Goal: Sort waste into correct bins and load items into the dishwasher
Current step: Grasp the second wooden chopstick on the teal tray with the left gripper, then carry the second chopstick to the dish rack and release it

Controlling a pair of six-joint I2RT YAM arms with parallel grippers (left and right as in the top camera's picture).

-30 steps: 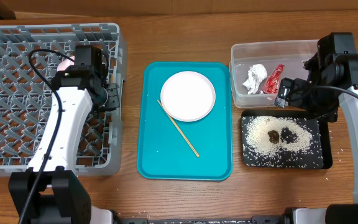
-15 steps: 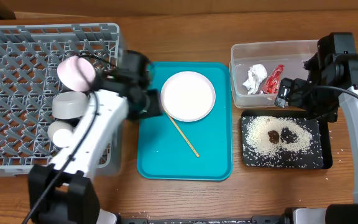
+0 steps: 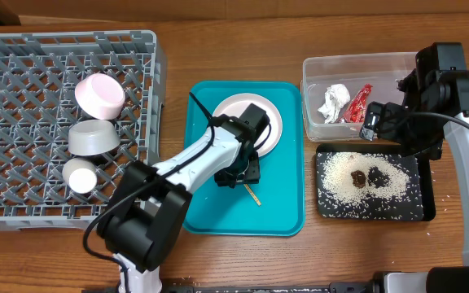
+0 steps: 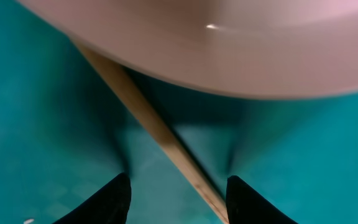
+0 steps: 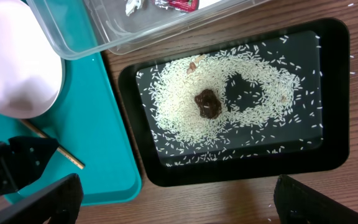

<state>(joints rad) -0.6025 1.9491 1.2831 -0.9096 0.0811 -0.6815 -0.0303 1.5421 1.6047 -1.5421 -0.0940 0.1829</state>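
Having left the rack at nine o'clock, the left fingers now straddle the chopstick on the teal tray at the plate's six o'clock, partly open, gripping nothing. The right fingers stand wide above the black tray. Chopstick loading comes next.

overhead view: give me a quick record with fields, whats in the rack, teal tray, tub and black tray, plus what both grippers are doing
rack: pink dish, grey bowl, white cup
teal tray: plate, chopstick at its edge
clear tub: white napkin, red wrapper
black tray: rice, brown lumps
left gripper: open, a finger on each side of the chopstick, not closed on it
right gripper: open, holds nothing
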